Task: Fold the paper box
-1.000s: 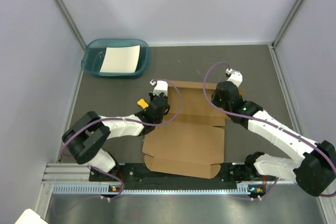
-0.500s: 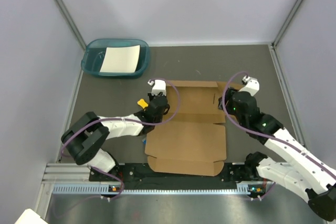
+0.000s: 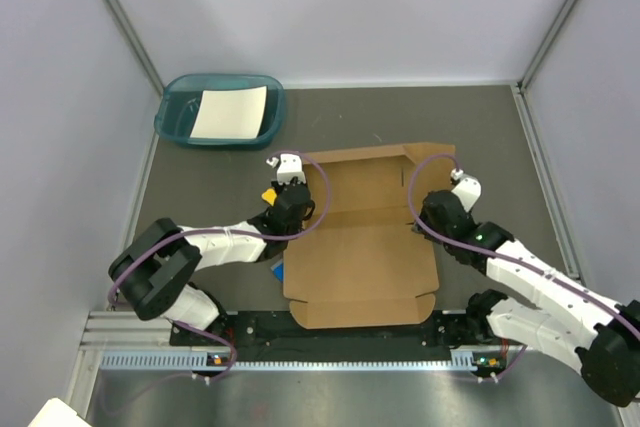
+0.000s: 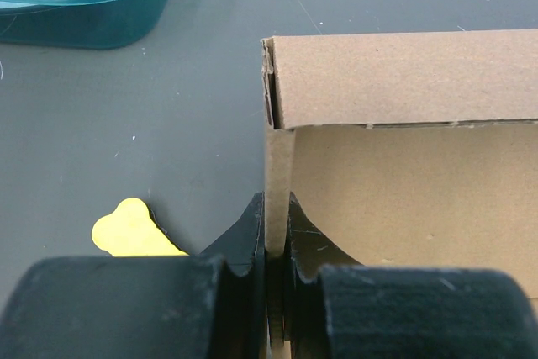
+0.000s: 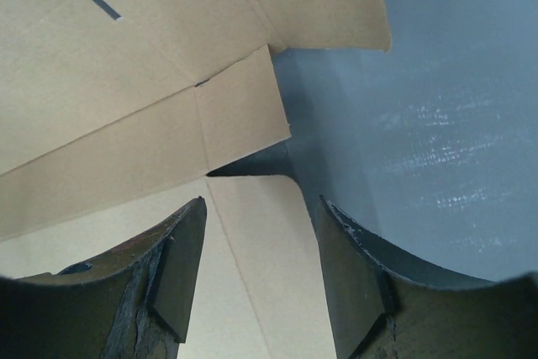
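The paper box [image 3: 365, 257] is a brown die-cut cardboard sheet lying in the middle of the table, its far panel [image 3: 375, 179] and left side tilted up. In the left wrist view my left gripper [image 4: 277, 208] is shut on the upright left edge of the paper box [image 4: 403, 174], the cardboard pinched between both pads. In the top view this left gripper [image 3: 291, 199] sits at the box's far-left corner. My right gripper [image 5: 261, 208] is open above a side flap [image 5: 252, 115] at the box's right edge, holding nothing. From above, the right gripper [image 3: 428, 217] hovers there.
A teal tray [image 3: 172, 125] holding a white sheet [image 3: 230, 112] stands at the far left. A small yellow piece [image 3: 268, 194] lies left of the box, also visible as the yellow piece [image 4: 130, 229], and a blue bit [image 3: 275, 269] lies by the box's left edge.
The right gripper has opened, let go of the box's right edge and drawn nearer. The box slid toward the right and its far panel swung back a little at its right end. The left gripper kept its grip.
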Available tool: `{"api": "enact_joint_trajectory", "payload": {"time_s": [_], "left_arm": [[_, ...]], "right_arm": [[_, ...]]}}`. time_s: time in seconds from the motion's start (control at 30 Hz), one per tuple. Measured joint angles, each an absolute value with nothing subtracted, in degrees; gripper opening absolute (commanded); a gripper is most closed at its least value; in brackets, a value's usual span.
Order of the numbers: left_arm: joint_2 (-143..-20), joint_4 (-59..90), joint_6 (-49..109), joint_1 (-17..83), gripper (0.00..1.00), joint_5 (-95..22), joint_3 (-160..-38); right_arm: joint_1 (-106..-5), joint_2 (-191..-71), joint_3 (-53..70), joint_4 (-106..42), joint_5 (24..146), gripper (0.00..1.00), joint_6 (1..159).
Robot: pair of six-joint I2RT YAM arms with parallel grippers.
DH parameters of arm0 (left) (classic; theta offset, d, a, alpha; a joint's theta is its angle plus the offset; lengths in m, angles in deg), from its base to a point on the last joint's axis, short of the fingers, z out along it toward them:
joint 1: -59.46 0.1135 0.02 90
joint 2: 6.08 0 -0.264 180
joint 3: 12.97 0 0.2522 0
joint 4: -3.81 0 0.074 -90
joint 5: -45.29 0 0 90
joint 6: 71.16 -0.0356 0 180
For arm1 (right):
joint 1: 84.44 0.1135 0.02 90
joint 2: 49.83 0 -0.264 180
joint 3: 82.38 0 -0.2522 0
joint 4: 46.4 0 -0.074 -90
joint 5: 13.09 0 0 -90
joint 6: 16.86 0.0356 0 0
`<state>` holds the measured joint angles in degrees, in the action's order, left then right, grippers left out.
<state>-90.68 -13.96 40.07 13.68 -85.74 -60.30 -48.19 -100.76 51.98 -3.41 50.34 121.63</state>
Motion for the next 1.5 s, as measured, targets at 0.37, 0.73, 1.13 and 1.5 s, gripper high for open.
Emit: {"api": "enact_joint_trajectory", "payload": {"time_s": [0.37,0.73,1.13,1.5], "left_arm": [[-90.2,-14.9,39.9,13.7,0.0,-85.7,-59.5],[-89.1,-15.0,39.7,13.7,0.0,-85.5,-58.5],[-89.1,-15.0,38.9,13.7,0.0,-85.4,-58.5],[-89.7,-13.3,38.7,13.8,0.0,-84.2,-59.8]], "right_arm": [[-50.9,-108.1,53.9,-11.2,50.3,0.53,123.8],[-53.5,-112.5,54.7,-19.8,52.5,0.31,120.4],[-52.0,-113.0,54.5,-24.3,55.7,0.02,114.9],[-41.1,-118.6,50.4,-23.6,47.4,0.01,103.5]]}}
